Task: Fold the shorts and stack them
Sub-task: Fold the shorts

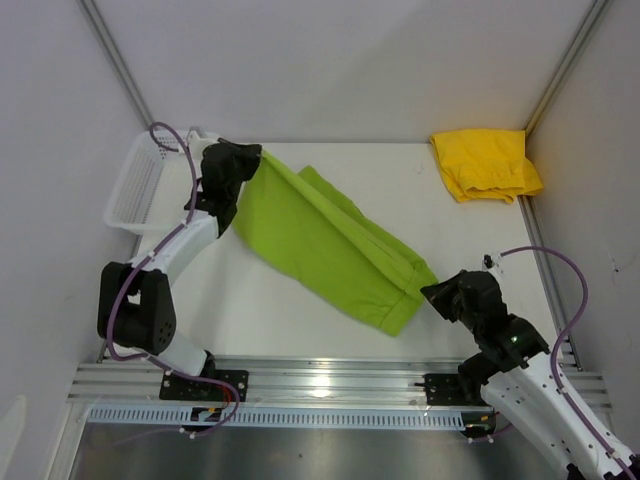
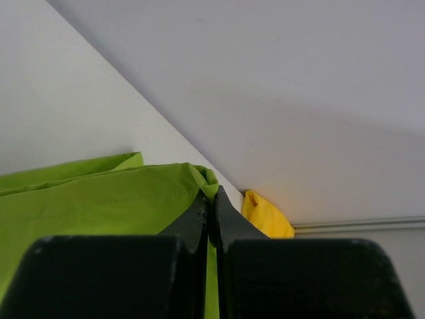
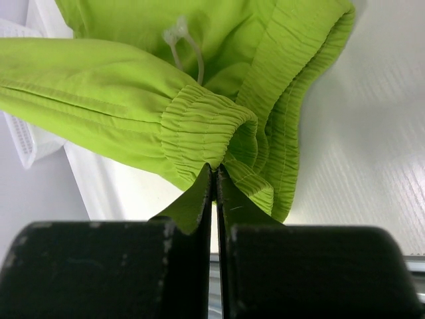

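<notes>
— What has the left pincer point(image 1: 258, 153) got?
— It is clenched on one corner of the lime green shorts point(image 1: 320, 240), just beside the white basket point(image 1: 135, 185), at its far right corner.
— And the right pincer point(image 3: 214, 171)?
— It is clamped on the gathered waistband point(image 3: 199, 126) at the other end of the same shorts, well apart from the basket, toward the near right. A white drawstring point(image 3: 182, 36) shows just beyond its tips.
— So the cloth runs between them?
— Yes, slantwise from the basket's side across the bench point(image 1: 400, 180).
— The yellow shorts point(image 1: 485, 163)?
— Folded on the bench, far across from the basket, touching neither pincer.
</notes>
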You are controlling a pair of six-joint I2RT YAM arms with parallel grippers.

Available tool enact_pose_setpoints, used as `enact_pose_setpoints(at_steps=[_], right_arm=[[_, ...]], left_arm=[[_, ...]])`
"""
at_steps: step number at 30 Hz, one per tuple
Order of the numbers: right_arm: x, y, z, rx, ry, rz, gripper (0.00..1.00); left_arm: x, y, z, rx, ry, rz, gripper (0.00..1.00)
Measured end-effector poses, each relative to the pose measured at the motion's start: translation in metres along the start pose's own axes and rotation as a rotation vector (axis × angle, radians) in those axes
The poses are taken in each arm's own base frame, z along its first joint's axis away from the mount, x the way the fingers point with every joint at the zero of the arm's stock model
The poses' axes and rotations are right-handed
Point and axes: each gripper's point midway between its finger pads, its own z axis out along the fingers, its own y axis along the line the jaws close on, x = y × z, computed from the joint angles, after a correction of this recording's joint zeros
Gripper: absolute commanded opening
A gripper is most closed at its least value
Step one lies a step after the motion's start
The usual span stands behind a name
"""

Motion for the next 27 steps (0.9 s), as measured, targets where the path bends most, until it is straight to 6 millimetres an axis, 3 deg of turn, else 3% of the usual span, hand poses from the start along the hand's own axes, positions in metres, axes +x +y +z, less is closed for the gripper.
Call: enact_pose_setpoints(at_steps=[7,11,14,20,24,27], right_arm=[[-0.008,-0.004,0.006,0.012,-0.038,0.047,0.00],[-0.010,-0.008,0.012,0.020,-0.056,0.068,0.00],[-0.013,-0.013,0.017,0.040,-0.072,0.083,0.00],[-0.021,-0.020,0.029,0.094,-0.095,0.098,0.00],[-0.020,-0.021,0.034,0.098,-0.090,0.093,0.00],[-0.019,-0.018,0.035,0.083,-0.084,0.085,0.00]], left_arm=[[-0.001,-0.044,0.003,0.125,-0.029,-0.012,0.00],[0.009,-0.055,0.017,0.153,-0.027,-0.006,0.00],[0.023,-0.050,0.032,0.143,-0.015,-0.001,0.00],[0.041,-0.018,0.054,0.047,-0.008,0.048,0.00],[0.035,-0.018,0.049,0.025,-0.047,0.101,0.00],[0.017,-0.026,0.029,0.010,-0.096,0.143,0.00]])
